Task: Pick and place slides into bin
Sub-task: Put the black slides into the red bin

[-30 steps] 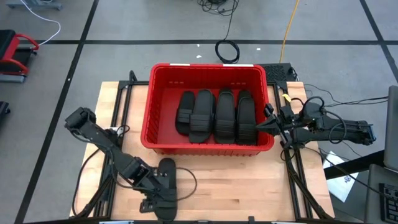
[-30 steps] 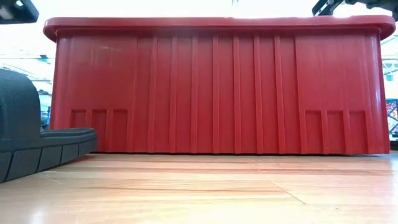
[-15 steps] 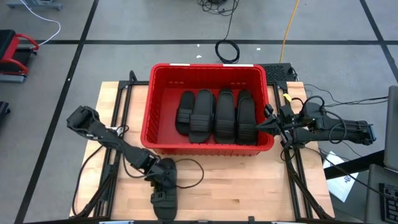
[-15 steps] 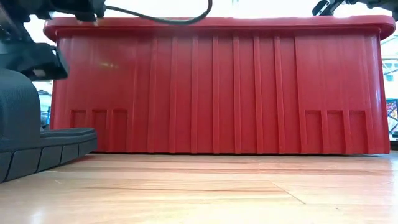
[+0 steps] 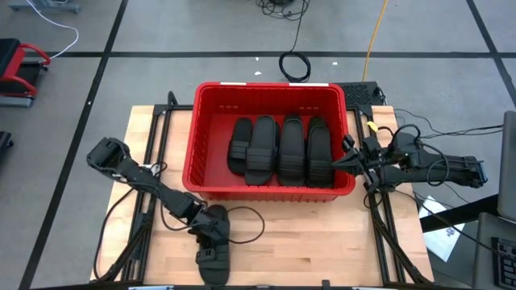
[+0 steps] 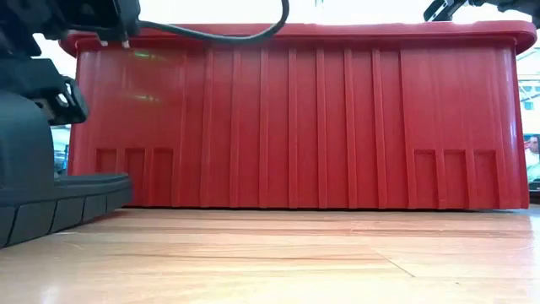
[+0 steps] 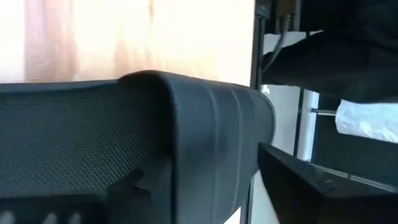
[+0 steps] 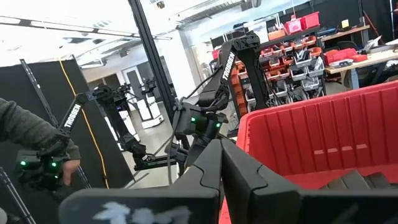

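One black slide point(image 5: 211, 262) lies sole-down on the wooden table near its front edge, left of centre. The low view shows the slide point(image 6: 51, 198) at the far left. My left gripper point(image 5: 214, 231) slants down over the slide's ribbed strap point(image 7: 211, 137), open, with its fingers on either side of the strap. The red bin point(image 5: 270, 84) stands behind it and holds several slides point(image 5: 278, 149) side by side. My right gripper point(image 5: 345, 161) waits shut, raised beside the bin's right rim. My left gripper comes at the strap slanting down from the table's left. One finger point(image 7: 298, 180) stands beside the strap's edge point(image 7: 264, 121); the other is hidden behind the strap. Whether the fingers touch it, I cannot tell. The slide rests flat on the table.
Bare wood point(image 5: 322, 242) stretches right of the loose slide, in front of the bin's near wall point(image 6: 295, 118). Black frame rails and cables point(image 5: 242, 221) run along both table sides. In the right wrist view, a person's hand point(image 8: 59, 168) shows far off beyond the table.
My left gripper has moved down and a little to the right, and now stands over the strap. In the low view it has come down into sight above the slide. The slide has stayed in place.
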### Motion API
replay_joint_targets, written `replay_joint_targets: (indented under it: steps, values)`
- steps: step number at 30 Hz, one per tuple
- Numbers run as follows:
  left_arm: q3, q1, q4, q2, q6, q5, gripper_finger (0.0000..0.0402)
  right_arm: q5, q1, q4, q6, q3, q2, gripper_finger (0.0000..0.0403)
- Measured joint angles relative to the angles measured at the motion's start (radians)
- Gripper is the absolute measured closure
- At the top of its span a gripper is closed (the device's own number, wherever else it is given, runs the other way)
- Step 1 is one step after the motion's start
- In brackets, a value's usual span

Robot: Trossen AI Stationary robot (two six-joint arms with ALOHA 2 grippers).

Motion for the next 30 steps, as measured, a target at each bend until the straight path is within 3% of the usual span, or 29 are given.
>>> replay_joint_targets:
  steps: [2,7,9,16,23,30]
  values:
    - [0.000,-0.011,0.016,0.000,0.015,0.009,0.0220,0.000,0.000,0.000,-0.009,0.000,0.000,0.0403]
    - [0.003,-0.053,0.063,0.000,0.022,0.018,0.0354,0.000,0.000,0.000,-0.013,0.000,0.000,0.0403]
    - [0.013,-0.065,0.089,0.000,0.002,0.020,0.0387,0.000,0.000,0.000,-0.013,0.000,0.000,0.0403]
    - [0.169,-0.083,0.020,-0.011,-0.019,0.008,0.0396,0.000,0.000,0.000,-0.013,0.000,0.000,0.0403]
    - [0.471,-0.161,-0.229,-0.014,0.010,-0.126,0.0397,0.000,0.000,0.000,-0.055,0.000,0.000,0.0403]
    - [0.631,-0.258,-0.252,-0.015,-0.123,-0.308,0.0398,0.001,0.000,0.000,-0.115,0.000,0.000,0.0403]
